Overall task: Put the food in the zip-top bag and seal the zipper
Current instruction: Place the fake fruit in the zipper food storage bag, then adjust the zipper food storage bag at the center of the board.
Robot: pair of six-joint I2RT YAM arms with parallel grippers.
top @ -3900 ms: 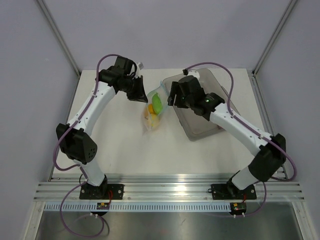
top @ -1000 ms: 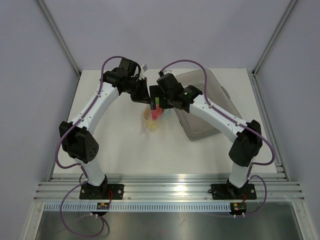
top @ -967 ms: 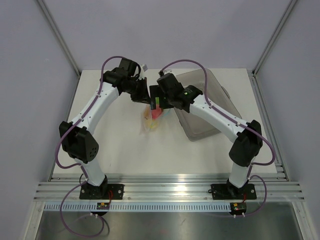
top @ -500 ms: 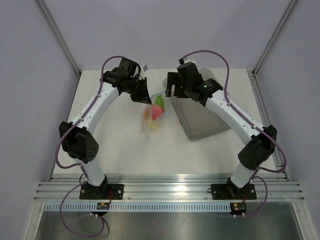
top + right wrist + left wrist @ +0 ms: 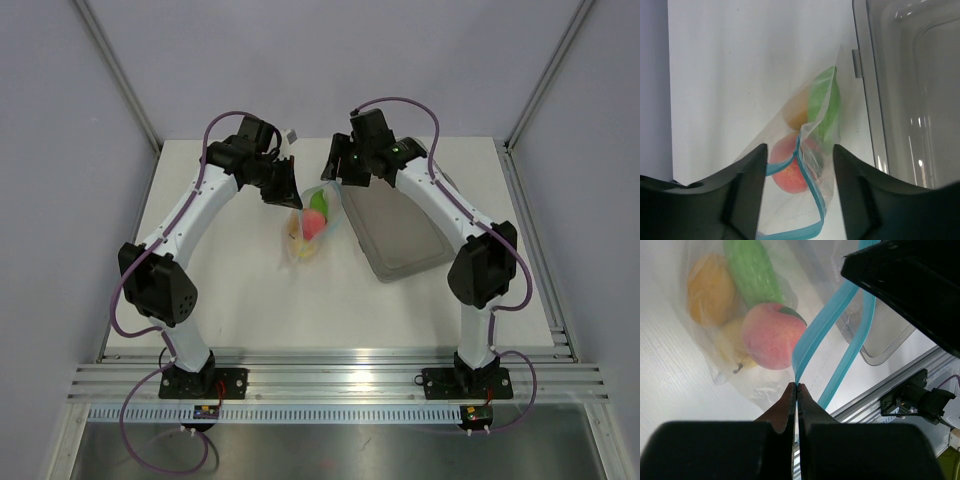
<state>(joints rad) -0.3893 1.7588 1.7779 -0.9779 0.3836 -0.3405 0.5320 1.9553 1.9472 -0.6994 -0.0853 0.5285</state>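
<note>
Right gripper [image 5: 800, 152] has retreated to the zip-top bag's [image 5: 312, 225] 1 o'clock, released and empty. Left gripper [image 5: 796, 386] clenches the zipper [image 5: 832, 325]; pinching beside it, then sliding along, should seal.

The right gripper [image 5: 338, 172] has let go of the red-pink fruit [image 5: 312, 227] and pulled back toward the table's [image 5: 230, 290] far edge. That fruit now lies inside the zip-top bag [image 5: 757, 386], beside the green one [image 5: 319, 203].
</note>
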